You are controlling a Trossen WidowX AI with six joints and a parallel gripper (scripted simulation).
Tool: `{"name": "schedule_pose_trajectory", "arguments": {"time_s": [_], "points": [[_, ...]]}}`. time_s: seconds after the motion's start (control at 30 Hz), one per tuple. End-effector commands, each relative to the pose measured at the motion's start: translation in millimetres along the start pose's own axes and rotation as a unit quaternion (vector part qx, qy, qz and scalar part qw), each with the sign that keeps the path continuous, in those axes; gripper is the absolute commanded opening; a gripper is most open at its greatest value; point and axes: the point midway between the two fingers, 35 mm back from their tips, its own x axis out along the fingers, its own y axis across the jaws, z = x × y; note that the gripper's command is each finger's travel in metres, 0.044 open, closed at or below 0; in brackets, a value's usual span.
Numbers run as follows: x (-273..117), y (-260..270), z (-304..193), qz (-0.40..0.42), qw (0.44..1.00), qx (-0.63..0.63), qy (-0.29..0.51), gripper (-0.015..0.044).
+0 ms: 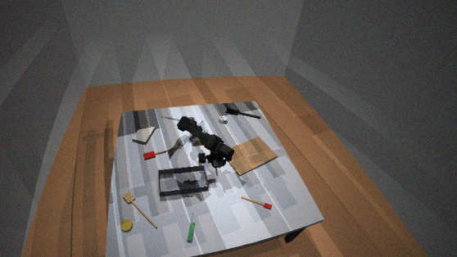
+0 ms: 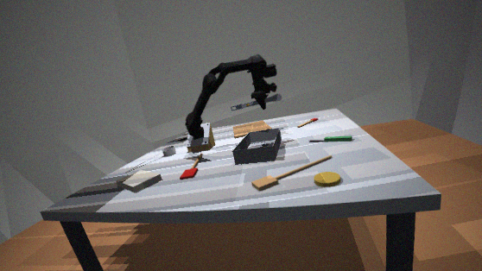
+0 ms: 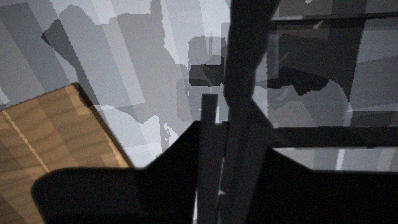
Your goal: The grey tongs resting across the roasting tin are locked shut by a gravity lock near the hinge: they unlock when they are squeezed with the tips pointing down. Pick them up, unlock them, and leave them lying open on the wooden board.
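The grey tongs point(image 2: 242, 105) point(image 3: 246, 45) hang in the air, clear of the table and above the tin, nearly level with one end slightly lower. My gripper point(image 2: 263, 104) point(image 3: 210, 127) points down and is shut on the tongs. Their arms lie close together between the fingers in the wrist view; the lock cannot be made out. The dark roasting tin point(image 1: 180, 193) point(image 2: 246, 158) point(image 3: 345, 136) stands on the table below. The wooden board point(image 1: 255, 157) point(image 2: 250, 129) point(image 3: 50, 135) lies flat beside it. The arm hides most of the tongs in the top view.
A red-headed tool point(image 1: 150, 155) point(image 2: 188, 173) and a pale block point(image 1: 144, 135) point(image 2: 142, 181) lie on one side. A wooden spatula point(image 1: 128, 198) point(image 2: 264, 183), a yellow disc point(image 1: 126, 225) point(image 2: 327, 179) and a green-handled tool point(image 1: 191, 232) point(image 2: 338, 138) lie beyond the tin. A small red-ended tool point(image 1: 268, 206) point(image 2: 314, 119) lies past the board.
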Motion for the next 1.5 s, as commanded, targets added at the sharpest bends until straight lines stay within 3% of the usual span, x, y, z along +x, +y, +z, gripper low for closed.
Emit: {"name": "schedule_pose_trajectory", "arguments": {"time_s": [0.0, 0.37, 0.77, 1.47], "points": [[-2.3, 35.6, -8.1, 0.004, 0.999, 0.035, 0.001, -0.0150], [3.0, 112.7, -37.8, -0.004, 0.992, 0.123, 0.006, -0.0150], [0.9, 129.6, -48.9, -0.002, 0.990, 0.139, 0.006, -0.0150], [-10.8, 258.0, -189.9, 0.008, 0.963, 0.270, 0.013, -0.0150]]}}
